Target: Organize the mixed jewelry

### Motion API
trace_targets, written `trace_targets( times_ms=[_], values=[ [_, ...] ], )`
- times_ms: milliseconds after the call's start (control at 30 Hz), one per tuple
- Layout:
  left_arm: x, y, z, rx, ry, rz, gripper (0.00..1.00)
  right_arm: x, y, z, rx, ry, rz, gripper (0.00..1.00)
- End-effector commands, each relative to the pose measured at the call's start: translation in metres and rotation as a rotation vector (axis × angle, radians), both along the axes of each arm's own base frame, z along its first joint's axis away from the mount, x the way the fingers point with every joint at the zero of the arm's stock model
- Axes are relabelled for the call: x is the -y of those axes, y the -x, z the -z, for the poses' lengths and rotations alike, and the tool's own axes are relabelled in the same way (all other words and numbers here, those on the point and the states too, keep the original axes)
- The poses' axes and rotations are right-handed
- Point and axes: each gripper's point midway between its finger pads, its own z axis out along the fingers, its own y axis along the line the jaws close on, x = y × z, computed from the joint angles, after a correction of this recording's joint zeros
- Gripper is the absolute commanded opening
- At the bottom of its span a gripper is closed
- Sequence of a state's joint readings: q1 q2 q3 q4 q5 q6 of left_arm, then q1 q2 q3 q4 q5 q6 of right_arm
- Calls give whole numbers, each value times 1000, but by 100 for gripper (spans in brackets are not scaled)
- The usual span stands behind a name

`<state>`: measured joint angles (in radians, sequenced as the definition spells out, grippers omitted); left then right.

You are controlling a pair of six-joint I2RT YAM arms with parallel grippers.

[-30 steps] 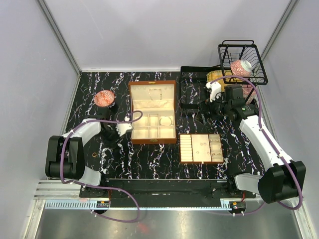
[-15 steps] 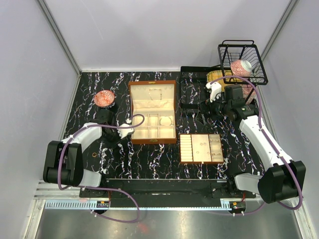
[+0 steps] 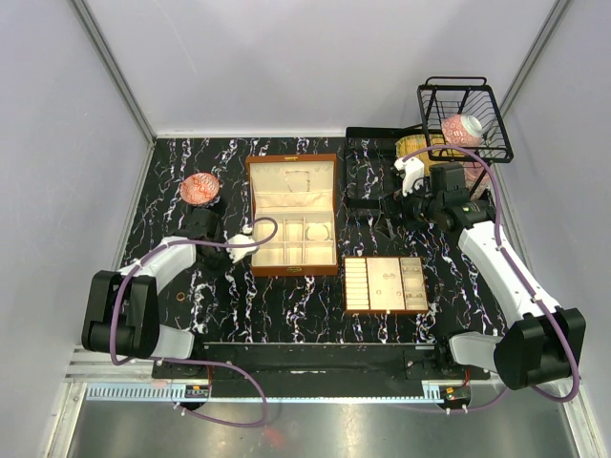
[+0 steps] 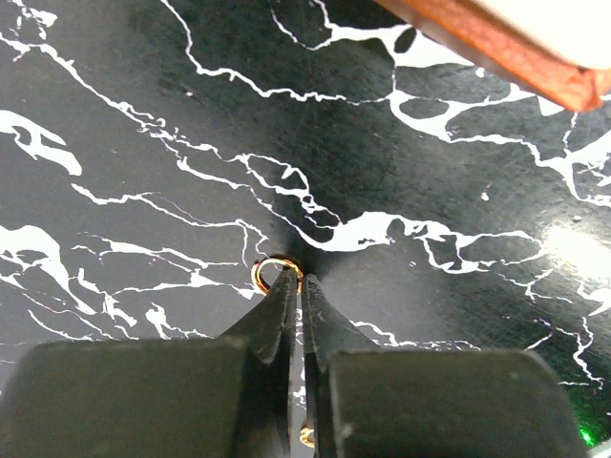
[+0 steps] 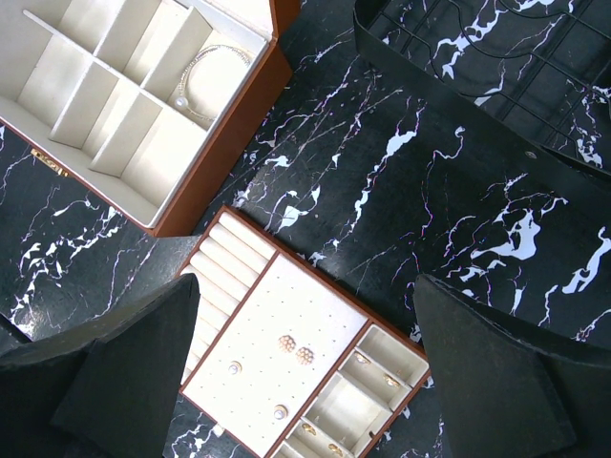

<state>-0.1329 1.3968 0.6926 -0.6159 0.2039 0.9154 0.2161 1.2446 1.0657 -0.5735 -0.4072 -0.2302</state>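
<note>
In the left wrist view my left gripper [image 4: 297, 278] is down on the black marble table, jaws closed to a thin slit on the rim of a tiny coppery ring [image 4: 273, 274]. A second gold bit [image 4: 305, 437] shows low in the slit. In the top view this gripper [image 3: 216, 254] is left of the brown box [image 3: 291, 162]. My right gripper [image 5: 305, 353] is open and empty, high above the cream compartment tray [image 5: 250, 324], which holds gold earrings [image 5: 296, 348] and pearl studs. A silvery hoop [image 5: 205, 72] lies in a box compartment. Another coppery ring [image 3: 181, 303] lies on the table.
A pink bowl [image 3: 199, 187] stands behind the left gripper. A black wire basket [image 3: 463, 119] with a pink cup sits at the back right, with a flat black rack [image 5: 496, 57] in front of it. The box corner [image 4: 535, 57] is close to the left gripper.
The left arm has barely moved and kept its gripper down at the table beside the box. The right arm has not moved.
</note>
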Motion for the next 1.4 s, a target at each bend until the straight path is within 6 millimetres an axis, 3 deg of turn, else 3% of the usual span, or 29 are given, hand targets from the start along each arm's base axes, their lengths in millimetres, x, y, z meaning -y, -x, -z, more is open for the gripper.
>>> trace_targets(
  times_ms=[0,233,533,900,1200,1367],
  values=[
    [-8,21,28,-94,-40,11,1,0,-3,-5,30,9,-2,100],
    [1,21,16,-97,4,18,0,0,-4,-3,29,13,-2,100],
    [20,14,-31,-40,115,16,0,0,-4,-5,32,11,-3,100],
    [44,22,-81,-19,262,24,0,-2,-2,-6,28,0,-13,100],
    [97,27,-161,-23,529,80,0,-31,16,-29,5,-127,-171,100],
    [132,43,-206,-7,634,185,0,-47,24,-64,12,-169,-274,100]
  ],
)
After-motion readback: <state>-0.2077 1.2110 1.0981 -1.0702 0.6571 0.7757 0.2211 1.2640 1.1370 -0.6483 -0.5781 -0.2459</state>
